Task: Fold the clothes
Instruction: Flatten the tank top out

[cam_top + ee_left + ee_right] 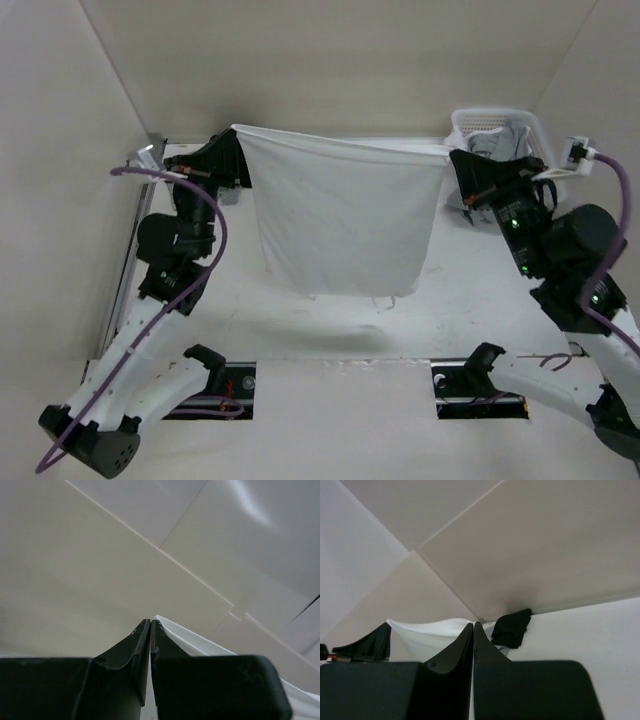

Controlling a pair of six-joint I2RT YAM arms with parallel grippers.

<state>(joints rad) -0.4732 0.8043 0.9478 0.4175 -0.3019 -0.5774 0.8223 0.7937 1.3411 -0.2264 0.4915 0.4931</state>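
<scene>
Up over the bench point(330, 340), mid-air btw the two arms, that's where the clothes point(345, 215) are rn. White top, spread flat like a sheet on a line, upper edge sagging a bit in the middle. – kay

ok and who's got it? both sides? – moe

Yep. left hand point(236, 140) has the upper corner on its side, right hand point(452, 158) has the other one. Wrist cams: both pairs of fingers pressed tip to tip, no gap, white fabric coming out right at the tips. So each of em is pinched tight on the cloth. – kay

does the bottom touch the bench? – moe

Doesn't look like it tbh. Lower edge is rounded, w/ a couple of thin strap bits dangling off it on the right. The shadow sits on the bench apart from the hem, nearer the arm bases. Can't say more than that from above. – kay

anything else around? – moe

White basket point(515, 122) in the far right corner, just behind the right hand, some fabric in it, can't tell what. Right wrist cam also catches a black garment point(512, 627) past the cloth, where the bench meets the wall. – kay
</scene>
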